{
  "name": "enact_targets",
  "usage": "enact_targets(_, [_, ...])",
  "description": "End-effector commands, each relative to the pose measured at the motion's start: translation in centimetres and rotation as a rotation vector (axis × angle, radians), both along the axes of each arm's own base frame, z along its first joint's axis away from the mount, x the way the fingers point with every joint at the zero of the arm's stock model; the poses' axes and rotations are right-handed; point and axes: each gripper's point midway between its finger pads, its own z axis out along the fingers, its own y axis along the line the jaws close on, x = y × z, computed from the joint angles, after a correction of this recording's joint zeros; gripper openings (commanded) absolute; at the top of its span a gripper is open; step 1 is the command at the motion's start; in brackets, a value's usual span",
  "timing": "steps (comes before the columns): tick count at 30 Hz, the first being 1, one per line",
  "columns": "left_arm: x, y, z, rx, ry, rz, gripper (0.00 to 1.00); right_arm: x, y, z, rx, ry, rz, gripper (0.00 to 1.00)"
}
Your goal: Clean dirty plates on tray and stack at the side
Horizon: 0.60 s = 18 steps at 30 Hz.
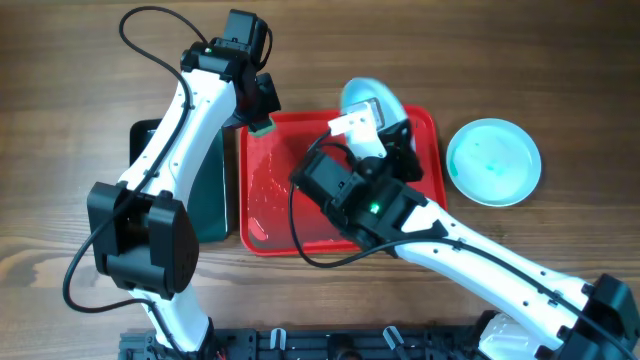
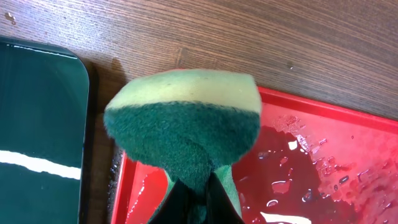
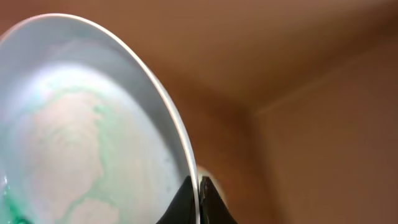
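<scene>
The red tray (image 1: 272, 195) lies wet in the middle of the table and also shows in the left wrist view (image 2: 329, 168). My right gripper (image 1: 374, 118) is shut on the rim of a pale mint-blue dirty plate (image 1: 362, 92) and holds it tilted on edge over the tray's far right corner. The right wrist view shows the jaws (image 3: 198, 190) pinching the rim, with green smears on the plate's face (image 3: 74, 143). My left gripper (image 1: 262, 118) is shut on a green and yellow sponge (image 2: 186, 121) over the tray's far left corner. A second mint-blue plate (image 1: 493, 160) lies on the table right of the tray. The cream-white plate is out of view.
A narrow dark green tray (image 1: 207, 190) lies just left of the red tray and shows in the left wrist view (image 2: 37, 124). The right arm's body covers the tray's near right part. Water drops (image 2: 298, 149) lie on the tray floor.
</scene>
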Motion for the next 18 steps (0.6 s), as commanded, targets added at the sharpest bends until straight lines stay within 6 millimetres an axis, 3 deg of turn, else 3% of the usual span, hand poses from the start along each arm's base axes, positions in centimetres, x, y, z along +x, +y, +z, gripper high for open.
enact_targets(1, [0.2, 0.0, 0.0, -0.016, 0.002, 0.017, 0.04, -1.0, 3.4, -6.4, 0.572, 0.311, -0.013, 0.04])
enact_targets(3, [0.2, 0.0, 0.0, -0.016, 0.001, 0.017, 0.04, -1.2, 2.5, -10.2, 0.791, 0.414, -0.204, 0.04])
enact_targets(8, [0.2, 0.0, 0.0, -0.016, 0.001, 0.017, 0.04, -0.9, 2.9, -18.8, 0.957, 0.604, -0.342, 0.04])
enact_targets(10, [0.2, 0.0, 0.0, -0.016, 0.001, 0.017, 0.04, -0.5, 3.9, -19.3, 1.013, 0.64, -0.321, 0.04])
enact_targets(12, [0.2, 0.0, 0.0, -0.016, 0.001, 0.016, 0.04, -0.2, 4.4, -19.3, 1.014, 0.65, -0.278, 0.25])
enact_targets(14, [0.2, 0.0, 0.0, -0.016, 0.001, 0.016, 0.04, 0.1, 6.0, -18.8, 0.985, 0.708, -0.087, 0.42])
enact_targets(16, [0.2, 0.0, 0.0, -0.016, 0.001, 0.016, 0.04, 1.5, 5.9, -17.9, 0.929, 0.723, 0.075, 0.43])
enact_targets(18, [0.2, 0.0, 0.0, -0.016, 0.001, 0.016, 0.04, 3.7, 4.5, -16.8, 0.855, 0.705, 0.239, 0.43])
